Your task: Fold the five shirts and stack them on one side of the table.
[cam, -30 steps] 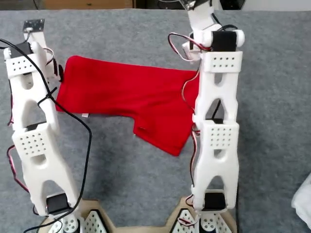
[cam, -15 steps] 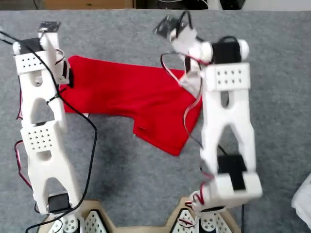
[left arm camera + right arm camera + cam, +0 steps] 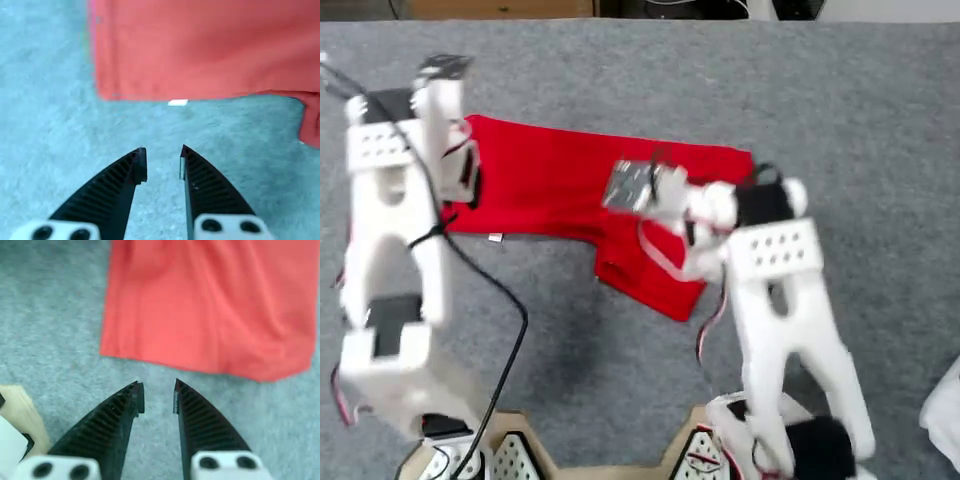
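A red shirt (image 3: 560,185) lies flat across the back of the grey table, one folded part pointing toward the front (image 3: 655,280). In the left wrist view, my left gripper (image 3: 163,162) hangs open and empty over bare table, just short of the red shirt's edge (image 3: 200,45) and its small white tag (image 3: 178,102). In the high view that arm stands at the shirt's left end. My right gripper (image 3: 159,397) is open and empty above grey table, near the edge of the red shirt (image 3: 210,305). In the high view the right arm's wrist (image 3: 650,190) is over the shirt's middle.
A white cloth (image 3: 945,410) shows at the right edge of the table. The wooden arm bases (image 3: 520,450) sit at the front edge, and one base corner (image 3: 12,407) appears in the right wrist view. Bare grey table lies in front of the shirt.
My right arm has pulled back from the far edge and swung left over the shirt. My left arm has risen and shifted slightly right. The shirt has stayed put.
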Robot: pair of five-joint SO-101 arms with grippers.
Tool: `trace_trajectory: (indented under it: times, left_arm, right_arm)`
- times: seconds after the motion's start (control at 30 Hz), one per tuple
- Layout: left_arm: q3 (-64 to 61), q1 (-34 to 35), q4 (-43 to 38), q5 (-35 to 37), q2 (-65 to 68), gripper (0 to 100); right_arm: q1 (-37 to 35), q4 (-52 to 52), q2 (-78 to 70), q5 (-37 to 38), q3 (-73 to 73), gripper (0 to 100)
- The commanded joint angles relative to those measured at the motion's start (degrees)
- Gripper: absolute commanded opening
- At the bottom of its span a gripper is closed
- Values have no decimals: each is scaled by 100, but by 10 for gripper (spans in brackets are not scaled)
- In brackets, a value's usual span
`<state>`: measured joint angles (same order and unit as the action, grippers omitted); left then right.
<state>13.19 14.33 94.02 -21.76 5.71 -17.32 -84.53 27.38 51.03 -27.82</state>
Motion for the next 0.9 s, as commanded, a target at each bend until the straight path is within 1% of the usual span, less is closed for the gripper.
trace_trajectory:
  times: [0.0, 0.17, 0.27, 0.33, 0.4, 0.6, 0.73, 0.87]
  left_arm:
    - [-1266, 457, -369, -26, -1385, 125]
    - [-2769, 914, -554, -26, -2659, 125]
    - [-3341, 1064, -554, -26, -3081, 125]
    - [-3613, 1169, -554, -18, -3257, 125]
    - [-3798, 1284, -536, 0, -3319, 125]
    - [-4176, 1591, -554, 0, -3319, 125]
    - [-4378, 1653, -571, 0, -3319, 125]
    - [-4677, 1785, -967, -18, -3319, 125]
  right_arm:
    - [-646, 677, 611, -211, -963, 126]
    - [-1560, 1591, 593, -985, -1613, 135]
    - [-1833, 1802, 347, -1407, -1613, 217]
    - [-1851, 1925, 154, -1574, -1604, 274]
    - [-1842, 1960, -40, -1679, -1604, 305]
    - [-1842, 2189, -549, -2136, -1631, 264]
    - [-1666, 2295, -919, -2189, -1631, 257]
    - [-1411, 2409, -1402, -2145, -1640, 257]
